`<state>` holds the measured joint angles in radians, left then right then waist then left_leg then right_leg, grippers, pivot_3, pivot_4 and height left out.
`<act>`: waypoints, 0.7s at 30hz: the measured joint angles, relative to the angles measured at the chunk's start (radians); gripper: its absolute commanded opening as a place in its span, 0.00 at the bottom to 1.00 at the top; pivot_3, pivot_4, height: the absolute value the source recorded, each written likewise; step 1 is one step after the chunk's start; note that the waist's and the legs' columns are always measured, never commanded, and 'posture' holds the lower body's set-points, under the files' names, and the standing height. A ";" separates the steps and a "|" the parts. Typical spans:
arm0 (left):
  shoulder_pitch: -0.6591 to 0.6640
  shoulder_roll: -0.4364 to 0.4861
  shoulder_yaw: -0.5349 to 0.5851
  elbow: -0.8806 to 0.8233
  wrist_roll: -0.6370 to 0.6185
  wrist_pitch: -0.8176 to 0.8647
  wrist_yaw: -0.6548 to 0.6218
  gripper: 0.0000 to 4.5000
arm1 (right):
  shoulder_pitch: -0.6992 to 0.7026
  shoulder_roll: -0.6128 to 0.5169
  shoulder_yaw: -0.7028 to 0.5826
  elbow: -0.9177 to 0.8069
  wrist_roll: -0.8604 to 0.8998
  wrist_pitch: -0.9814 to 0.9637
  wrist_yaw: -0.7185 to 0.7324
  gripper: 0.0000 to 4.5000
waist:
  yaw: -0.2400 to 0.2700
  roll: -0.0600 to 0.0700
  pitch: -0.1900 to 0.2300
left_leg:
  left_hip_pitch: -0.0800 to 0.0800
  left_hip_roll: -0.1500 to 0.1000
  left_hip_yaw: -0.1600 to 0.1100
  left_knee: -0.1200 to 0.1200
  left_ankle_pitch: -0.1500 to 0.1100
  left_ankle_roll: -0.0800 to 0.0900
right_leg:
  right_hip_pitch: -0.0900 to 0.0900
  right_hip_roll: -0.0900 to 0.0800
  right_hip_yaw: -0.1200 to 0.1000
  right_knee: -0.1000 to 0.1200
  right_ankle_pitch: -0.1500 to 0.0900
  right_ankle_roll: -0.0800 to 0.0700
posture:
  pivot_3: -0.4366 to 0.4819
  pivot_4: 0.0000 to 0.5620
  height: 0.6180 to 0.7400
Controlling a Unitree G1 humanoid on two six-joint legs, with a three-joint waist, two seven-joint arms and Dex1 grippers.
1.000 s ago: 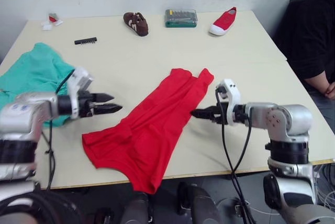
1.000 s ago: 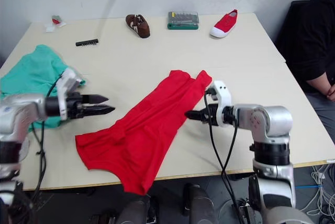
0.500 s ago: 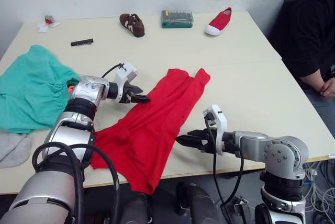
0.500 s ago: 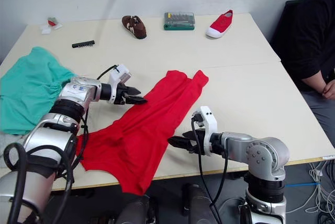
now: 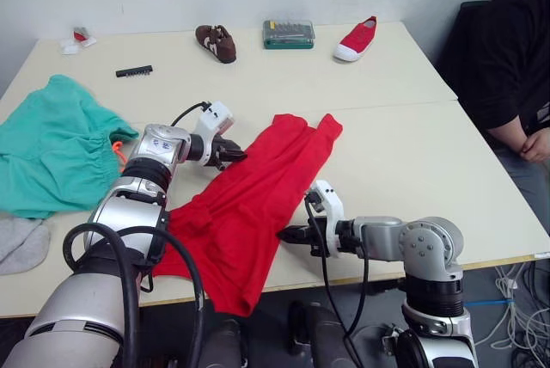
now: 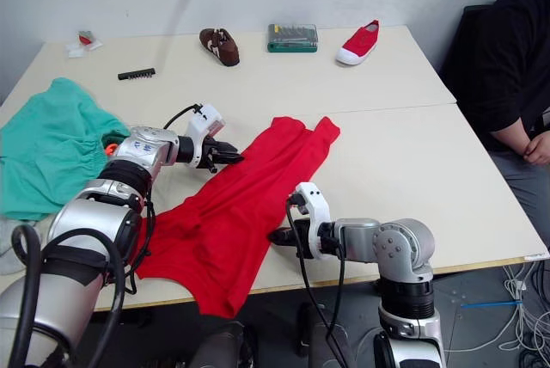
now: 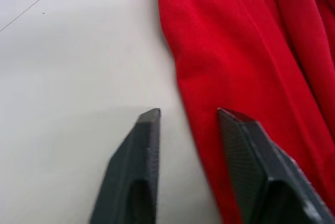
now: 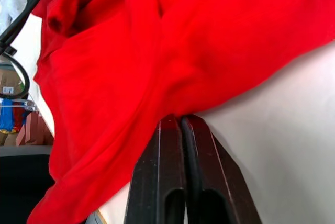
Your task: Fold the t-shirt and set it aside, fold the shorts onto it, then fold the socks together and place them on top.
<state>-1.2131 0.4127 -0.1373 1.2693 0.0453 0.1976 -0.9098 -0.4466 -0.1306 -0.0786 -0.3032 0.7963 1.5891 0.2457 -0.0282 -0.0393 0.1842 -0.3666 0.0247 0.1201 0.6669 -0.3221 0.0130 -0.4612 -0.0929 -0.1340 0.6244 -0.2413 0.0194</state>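
Down at the near side of the table (image 5: 404,140), the right gripper (image 5: 286,234) has its two black fingers pressed together, tips at the right-hand edge of the t-shirt (image 5: 249,205); in the right wrist view the closed tips (image 8: 178,124) sit right against the red cloth where it meets the bare tabletop, though whether any fabric is pinched between them cannot be told. The left gripper (image 5: 237,156) is at the shirt's opposite, left-hand edge, farther up the cloth. Its fingers are spread: the left wrist view shows one finger (image 7: 144,145) over the bare table and the other (image 7: 246,145) over the red fabric, the shirt's edge running between them.

The t-shirt lies rumpled in a long diagonal across the middle of the table, its lower end hanging over the near edge. No label or writing can be read on it. The shorts (image 5: 51,149) lie bunched at the left side of the table, an orange drawstring (image 5: 117,150) showing at their edge. The socks (image 5: 21,243) lie just in front of the shorts, at the table's left edge.

Along the far side stand a brown shoe (image 5: 215,42), a green case (image 5: 288,33) and a red shoe (image 5: 356,38), with a small black strip (image 5: 134,70) to their left. A person in black (image 5: 507,67) sits at the right.
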 measured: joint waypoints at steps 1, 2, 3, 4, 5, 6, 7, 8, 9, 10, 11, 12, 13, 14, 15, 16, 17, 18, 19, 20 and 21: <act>0.000 0.000 0.001 0.001 0.004 -0.002 0.001 0.08 | -0.002 0.000 0.004 0.003 -0.006 -0.002 0.002 0.00 | 0.000 -0.001 0.000 | 0.000 0.000 0.000 0.000 0.000 0.000 | 0.000 0.000 0.000 0.000 0.000 0.000 | 0.48 0.27 1.00; 0.000 0.000 0.002 0.002 0.006 -0.003 0.001 0.02 | -0.003 0.000 0.006 0.005 -0.009 -0.003 0.004 0.00 | 0.000 -0.001 -0.001 | 0.000 0.000 0.000 0.000 0.000 0.000 | 0.000 0.000 0.000 0.000 0.000 0.000 | 0.48 0.27 1.00; 0.000 -0.001 0.004 0.003 0.009 -0.004 0.001 0.01 | -0.005 0.000 0.007 0.008 -0.013 -0.007 0.007 0.00 | 0.000 -0.001 -0.001 | 0.000 0.000 0.000 0.000 0.000 0.000 | 0.000 0.000 0.000 0.000 0.000 0.000 | 0.48 0.27 1.00; 0.000 -0.003 0.007 0.004 0.012 -0.004 0.001 0.01 | -0.006 -0.001 0.009 0.010 -0.016 -0.011 0.010 0.00 | 0.000 -0.001 -0.001 | 0.000 0.000 0.000 0.000 0.000 0.000 | 0.000 0.000 0.000 0.000 0.000 0.000 | 0.48 0.27 1.00; 0.000 -0.004 0.011 0.004 0.015 -0.006 0.001 0.01 | -0.007 -0.004 0.009 0.012 -0.018 -0.014 0.014 0.00 | 0.000 -0.002 -0.001 | 0.000 0.000 0.000 0.000 0.000 0.000 | 0.000 0.000 0.000 0.000 0.000 0.000 | 0.48 0.27 1.00; 0.000 -0.005 0.014 0.005 0.017 -0.007 0.002 0.01 | -0.010 -0.010 0.008 0.013 -0.020 -0.014 0.019 0.00 | 0.000 -0.002 -0.001 | 0.000 0.000 0.000 0.000 0.000 0.000 | 0.000 0.000 0.000 0.000 0.000 0.000 | 0.48 0.27 1.00; 0.001 -0.006 0.020 0.006 0.018 -0.007 0.004 0.01 | -0.012 -0.016 0.004 0.015 -0.019 -0.013 0.027 0.00 | 0.000 -0.002 -0.001 | 0.000 0.000 0.000 0.000 0.000 0.000 | 0.000 0.000 0.000 0.000 0.000 0.000 | 0.48 0.27 1.00; 0.001 -0.007 0.024 0.007 0.018 -0.008 0.005 0.01 | -0.013 -0.019 0.002 0.015 -0.019 -0.011 0.032 0.00 | 0.000 -0.002 -0.001 | 0.000 0.000 0.000 0.000 0.000 0.000 | 0.000 0.000 0.000 0.000 0.000 0.000 | 0.48 0.27 1.00; 0.001 -0.008 0.030 0.008 0.018 -0.008 0.007 0.01 | -0.015 -0.024 -0.001 0.017 -0.018 -0.008 0.041 0.00 | 0.001 -0.002 -0.001 | -0.001 0.000 0.000 0.000 0.000 0.000 | 0.000 0.000 0.000 0.000 0.000 0.000 | 0.48 0.27 1.00; 0.001 -0.010 0.035 0.008 0.018 -0.008 0.007 0.01 | -0.017 -0.030 -0.004 0.020 -0.016 -0.004 0.049 0.00 | 0.002 -0.002 -0.001 | -0.001 0.000 0.000 0.000 0.000 0.000 | 0.000 0.000 0.000 0.000 0.000 0.000 | 0.48 0.27 1.00; 0.001 -0.012 0.040 0.009 0.018 -0.008 0.006 0.01 | -0.020 -0.040 -0.004 0.023 -0.014 0.001 0.061 0.00 | 0.002 -0.002 -0.001 | -0.001 0.000 0.000 0.000 0.000 0.000 | 0.000 -0.001 0.000 0.000 0.000 0.000 | 0.48 0.27 1.00; 0.002 -0.013 0.042 0.009 0.019 -0.008 0.006 0.01 | -0.021 -0.050 -0.005 0.027 -0.010 0.003 0.071 0.00 | 0.002 -0.002 -0.001 | -0.001 -0.001 0.000 0.000 0.000 0.000 | 0.000 -0.001 0.000 0.001 0.000 0.000 | 0.48 0.27 1.00; 0.002 -0.013 0.044 0.009 0.020 -0.009 0.004 0.01 | -0.022 -0.060 -0.006 0.028 -0.007 0.004 0.080 0.00 | 0.002 -0.002 -0.001 | -0.002 -0.001 0.000 0.000 0.000 0.000 | 0.000 -0.001 -0.001 0.001 0.000 0.000 | 0.48 0.27 1.00; 0.002 -0.013 0.046 0.009 0.021 -0.009 0.001 0.01 | -0.022 -0.069 -0.006 0.029 -0.006 0.005 0.090 0.00 | 0.002 -0.002 -0.001 | -0.002 -0.001 0.000 0.000 0.000 0.001 | 0.000 -0.001 -0.001 0.001 0.000 0.000 | 0.48 0.27 1.00; 0.002 -0.013 0.049 0.009 0.021 -0.009 0.000 0.01 | -0.022 -0.078 -0.006 0.029 -0.005 0.006 0.097 0.00 | 0.002 -0.002 -0.001 | -0.002 -0.002 0.000 0.000 0.000 0.001 | 0.000 -0.001 -0.001 0.001 0.000 0.000 | 0.48 0.27 1.00; 0.003 -0.013 0.053 0.009 0.021 -0.009 -0.001 0.01 | -0.022 -0.090 -0.007 0.029 -0.004 0.008 0.105 0.00 | 0.002 -0.002 -0.001 | -0.003 -0.002 0.000 0.000 -0.001 0.001 | 0.000 -0.002 -0.001 0.001 0.001 0.001 | 0.48 0.27 1.00; 0.004 -0.011 0.057 0.009 0.021 -0.008 -0.003 0.01 | -0.022 -0.100 -0.009 0.029 -0.003 0.010 0.110 0.00 | 0.003 -0.002 -0.001 | -0.003 -0.003 0.000 0.000 -0.001 0.002 | 0.000 -0.002 -0.001 0.001 0.001 0.001 | 0.48 0.27 1.00; 0.005 -0.009 0.061 0.009 0.020 -0.006 -0.004 0.01 | -0.022 -0.106 -0.011 0.029 -0.003 0.011 0.114 0.00 | 0.003 -0.002 -0.001 | -0.003 -0.003 0.000 0.000 -0.001 0.002 | 0.000 -0.002 0.000 0.001 0.001 0.001 | 0.48 0.27 1.00; 0.005 -0.007 0.063 0.009 0.020 -0.005 -0.007 0.01 | -0.022 -0.110 -0.012 0.029 -0.003 0.011 0.118 0.00 | 0.003 -0.002 -0.001 | -0.003 -0.003 0.000 0.000 -0.001 0.003 | 0.000 -0.003 0.000 0.000 0.001 0.002 | 0.48 0.27 1.00; 0.005 -0.005 0.066 0.009 0.021 -0.005 -0.009 0.01 | -0.021 -0.110 -0.013 0.029 -0.003 0.011 0.121 0.00 | 0.003 -0.002 -0.001 | -0.003 -0.003 0.000 0.000 -0.001 0.003 | 0.000 -0.003 0.000 0.000 0.001 0.002 | 0.48 0.27 1.00; 0.005 -0.005 0.068 0.009 0.023 -0.006 -0.009 0.01 | -0.020 -0.110 -0.013 0.027 -0.003 0.010 0.123 0.00 | 0.003 -0.002 -0.001 | -0.004 -0.003 0.000 0.000 -0.001 0.003 | 0.000 -0.003 0.000 0.000 0.001 0.002 | 0.48 0.27 1.00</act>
<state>-1.2084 0.4082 -0.0697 1.2787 0.0678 0.1918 -0.9192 -0.4666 -0.2407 -0.0921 -0.2757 0.7934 1.5994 0.3691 -0.0255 -0.0409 0.1833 -0.3701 0.0216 0.1201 0.6671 -0.3230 0.0158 -0.4616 -0.0954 -0.1343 0.6244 -0.2400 0.0215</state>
